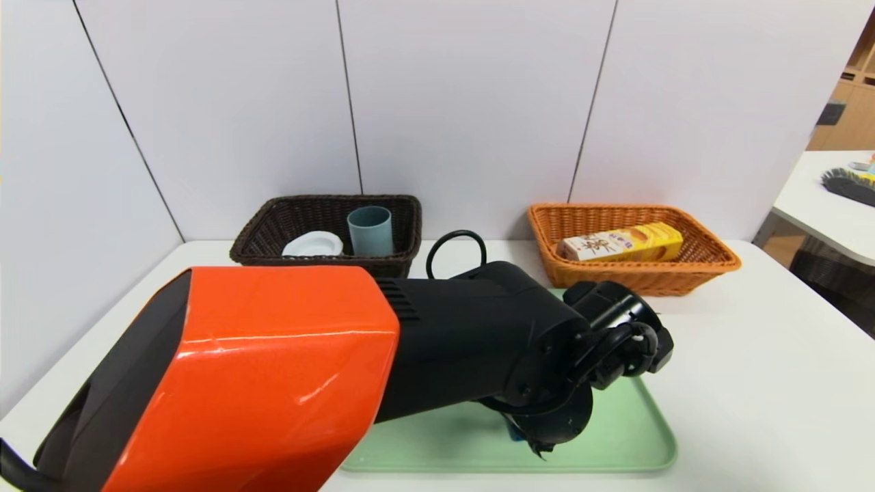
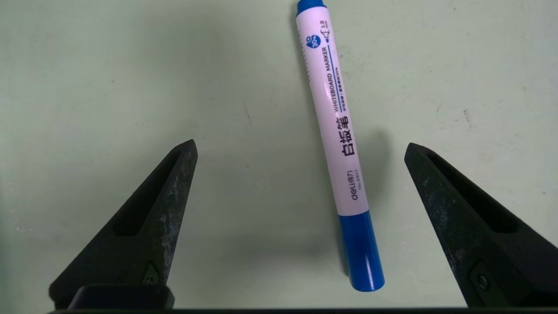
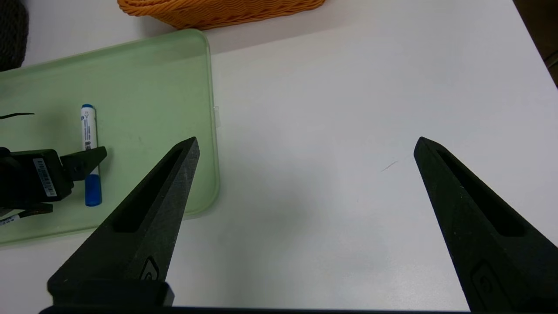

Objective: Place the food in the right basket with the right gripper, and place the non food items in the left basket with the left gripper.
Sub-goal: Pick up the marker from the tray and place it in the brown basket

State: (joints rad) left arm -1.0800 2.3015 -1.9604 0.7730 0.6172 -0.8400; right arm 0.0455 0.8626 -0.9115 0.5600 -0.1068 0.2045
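You've got the left tool (image 2: 301, 148) over the green tray (image 2: 87, 65), jaws spread wide, nothing held. In the left wrist frame the marker (image 2: 338, 144) lies flat on the tray between the two fingers (image 2: 144, 226), closer to the finger at frame right, touching neither. White barrel w/ "WHITEBOARD MARKER" print, blue cap toward lower frame, small blue end at top edge of frame.

Head frame: your left arm (image 1: 273, 369) fills lower left and centre, orange shell then black wrist section, reaching over the tray (image 1: 615, 444) at lower centre; the tool itself is hidden under the wrist there.

Right tool (image 3: 305, 148) hangs over bare white table (image 3: 348, 131), jaws released wide, empty. Right wrist frame also catches the tray (image 3: 152, 87) at left, the marker (image 3: 88, 131) on it, and one finger of the left tool just beside the marker's capped end; contact can't be told from this frame.

Baskets, head frame: left basket (image 1: 273, 225), dark brown, upper centre-left against the wall; holds the blue cup (image 1: 370, 229) upright and the white round piece (image 1: 313, 244) beside it, to frame left of the cup. Right basket (image 1: 711, 256), orange-tan, upper centre-right; the food carton (image 1: 621, 244) lies inside on its long side, running roughly along the basket's length.

A second table at far right edge of head frame carries a dark brush-like item (image 1: 847, 186).
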